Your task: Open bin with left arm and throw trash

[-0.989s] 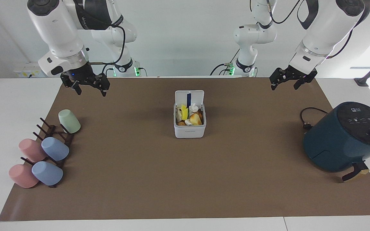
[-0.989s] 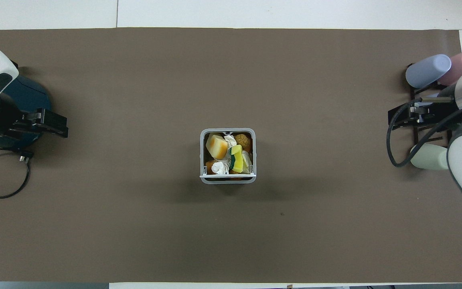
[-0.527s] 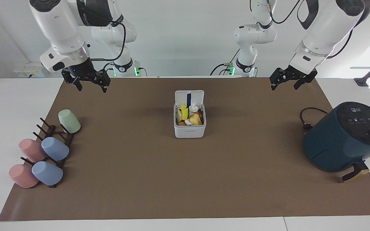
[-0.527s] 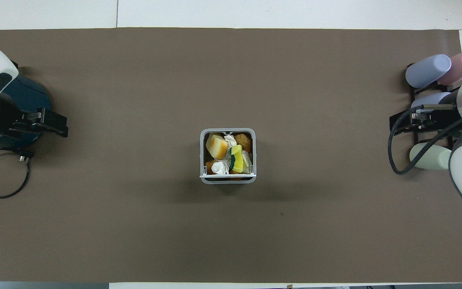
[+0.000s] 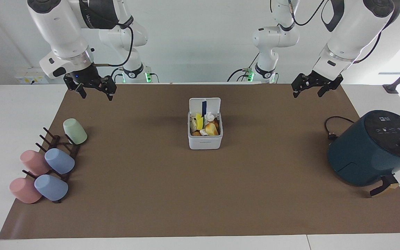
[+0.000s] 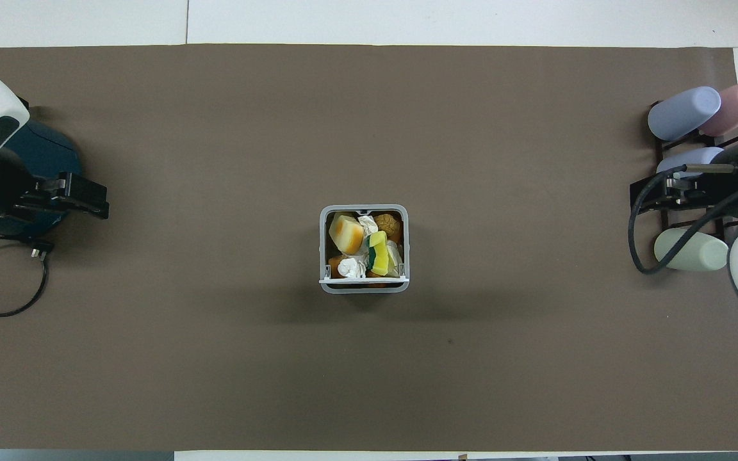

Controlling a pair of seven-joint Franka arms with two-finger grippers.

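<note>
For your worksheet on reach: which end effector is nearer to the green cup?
Right. The right end effector hangs above the mat close to the green cup; the left end effector hangs at the air fryer's end.

a: we see the bin [image 5: 205, 139] mid-mat, its lid [image 5: 205, 104] upright on the robots' side, trash [image 5: 203, 124] in it.
b: air fryer [image 5: 372, 149] toward the left arm's end; cups [image 5: 52, 163] on what seems a rack [image 5: 61, 147] toward the right arm's end.
</note>
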